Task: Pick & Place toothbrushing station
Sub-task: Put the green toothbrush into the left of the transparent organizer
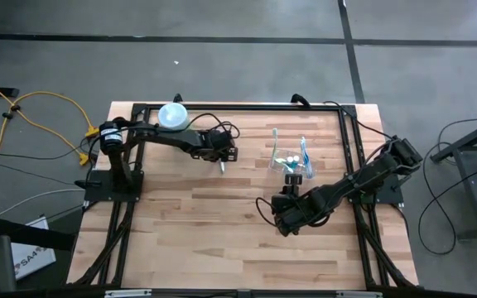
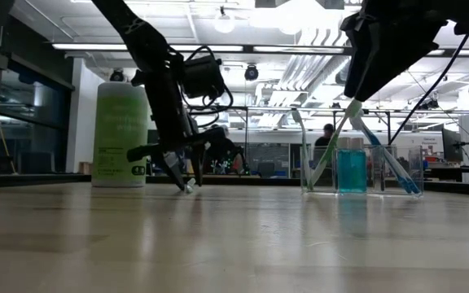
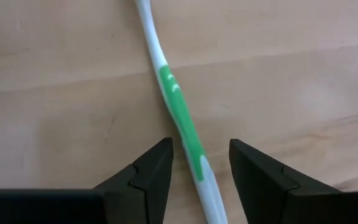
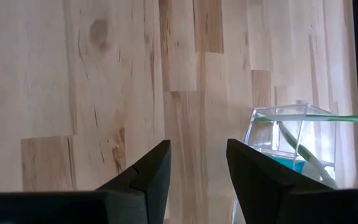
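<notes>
The see-through holder (image 1: 292,161) stands on the table right of centre. It has a teal insert, and toothbrushes lean in it (image 2: 352,167); it also shows in the right wrist view (image 4: 284,134). A white-and-green toothbrush (image 3: 178,106) lies flat on the wood under my left gripper. My left gripper (image 3: 200,144) points down at the table (image 1: 224,164). It is open, with one finger on each side of the toothbrush's handle and a gap on both sides. My right gripper (image 4: 197,144) is open and empty. It hangs above the table just near of the holder (image 1: 278,211).
A large pale-green bottle with a white cap (image 1: 172,116) stands at the far left of the table, behind my left arm (image 2: 120,134). A black frame (image 1: 238,106) borders the table's far edge and sides. Bare wood lies toward the near edge (image 1: 222,248).
</notes>
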Controlling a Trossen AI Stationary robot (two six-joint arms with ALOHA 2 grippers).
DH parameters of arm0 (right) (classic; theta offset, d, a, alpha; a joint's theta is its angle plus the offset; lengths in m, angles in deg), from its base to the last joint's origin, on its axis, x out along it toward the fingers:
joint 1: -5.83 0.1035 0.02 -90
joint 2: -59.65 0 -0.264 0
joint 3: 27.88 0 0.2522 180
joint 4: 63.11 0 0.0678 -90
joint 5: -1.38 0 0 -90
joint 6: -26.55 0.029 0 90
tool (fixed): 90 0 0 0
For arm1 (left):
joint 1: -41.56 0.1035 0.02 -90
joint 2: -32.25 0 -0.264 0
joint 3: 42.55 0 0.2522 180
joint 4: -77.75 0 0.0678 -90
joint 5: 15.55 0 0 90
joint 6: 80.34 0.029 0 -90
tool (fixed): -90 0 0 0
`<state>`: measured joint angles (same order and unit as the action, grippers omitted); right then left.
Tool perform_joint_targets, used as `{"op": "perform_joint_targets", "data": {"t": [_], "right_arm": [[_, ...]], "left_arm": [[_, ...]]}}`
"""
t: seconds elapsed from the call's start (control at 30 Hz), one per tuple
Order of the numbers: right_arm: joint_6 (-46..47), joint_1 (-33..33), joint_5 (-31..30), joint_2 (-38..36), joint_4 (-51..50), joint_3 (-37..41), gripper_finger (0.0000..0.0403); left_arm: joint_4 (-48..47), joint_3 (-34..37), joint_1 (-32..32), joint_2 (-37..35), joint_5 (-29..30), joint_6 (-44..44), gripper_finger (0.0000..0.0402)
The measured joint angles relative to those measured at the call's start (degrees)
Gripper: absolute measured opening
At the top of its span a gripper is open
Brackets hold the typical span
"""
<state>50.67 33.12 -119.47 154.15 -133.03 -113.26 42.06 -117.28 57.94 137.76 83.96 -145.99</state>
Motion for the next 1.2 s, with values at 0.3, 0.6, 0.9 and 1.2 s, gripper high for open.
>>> {"op": "perform_joint_targets", "data": {"t": [0.3,0.6,0.9,1.2], "right_arm": [[0.0,0.1,1.1,0.0,0.3,0.0,0.0149],[0.0,0.1,1.1,0.0,0.3,0.0,0.0149],[0.0,0.1,1.3,0.0,0.3,0.0,0.0149],[0.0,0.1,1.3,0.0,0.3,0.0,0.0149]], "left_arm": [[0.1,0.1,0.0,1.2,-0.1,-1.9,0.0138],[-0.3,0.2,0.0,1.4,0.3,-1.9,0.008],[-0.2,0.2,-0.6,1.4,-0.1,-2.1,0.0042],[0.1,0.2,-2.6,1.5,-0.8,-1.2,0.0023]]}}
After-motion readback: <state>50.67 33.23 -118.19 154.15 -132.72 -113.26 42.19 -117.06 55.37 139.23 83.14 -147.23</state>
